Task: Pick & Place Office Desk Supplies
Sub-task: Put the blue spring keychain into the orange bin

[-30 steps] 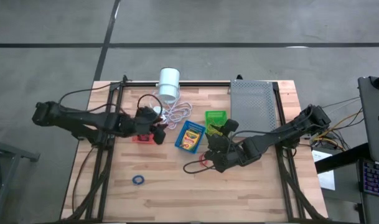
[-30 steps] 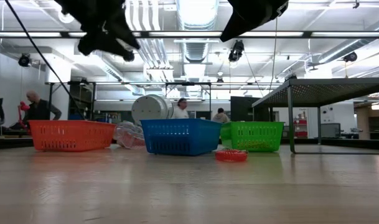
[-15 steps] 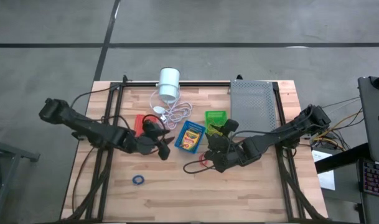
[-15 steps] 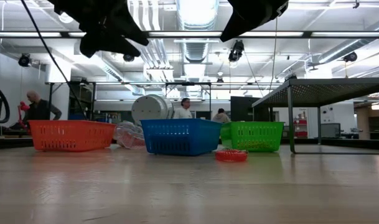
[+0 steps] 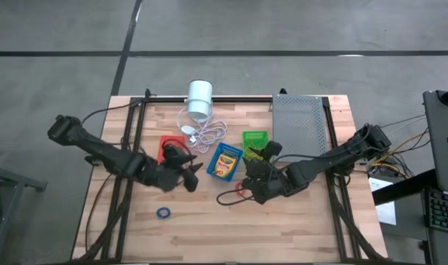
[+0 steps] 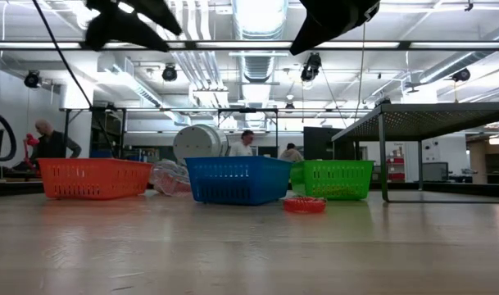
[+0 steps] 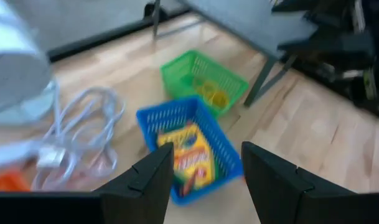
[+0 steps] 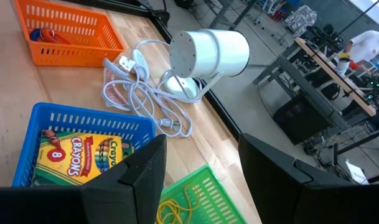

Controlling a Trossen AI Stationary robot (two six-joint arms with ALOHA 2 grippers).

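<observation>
From the overhead camera I saw the wooden table (image 5: 297, 221) first, with the grey perforated tray (image 5: 299, 121) raised on legs at two o'clock. At twelve o'clock lay the white cylinder (image 5: 199, 98), its white cord (image 5: 207, 133) coiled just in front of it.

Next down in size, three baskets ran in a rough row across the middle. The red-orange basket (image 5: 165, 146) sat at about ten o'clock from table centre, partly under my left arm, and my right wrist camera showed red bands lying in it. The blue basket (image 5: 224, 161) stood near centre with a crayon box (image 5: 224, 163) flat inside. The green basket (image 5: 254, 139) sat at one o'clock, just left of the tray's edge in that view, with some yellow bands (image 8: 177, 207) in it.

My left gripper (image 5: 190, 175) hung above the table between the red-orange and blue baskets, fingers spread, nothing between them. My right gripper (image 5: 251, 184) hung just right of centre, fingers spread too and holding nothing.

Smallest of all: a red rubber band (image 6: 304, 204) lay on the wood beside the right gripper, and a blue rubber band (image 5: 163, 213) sat alone at seven o'clock.
</observation>
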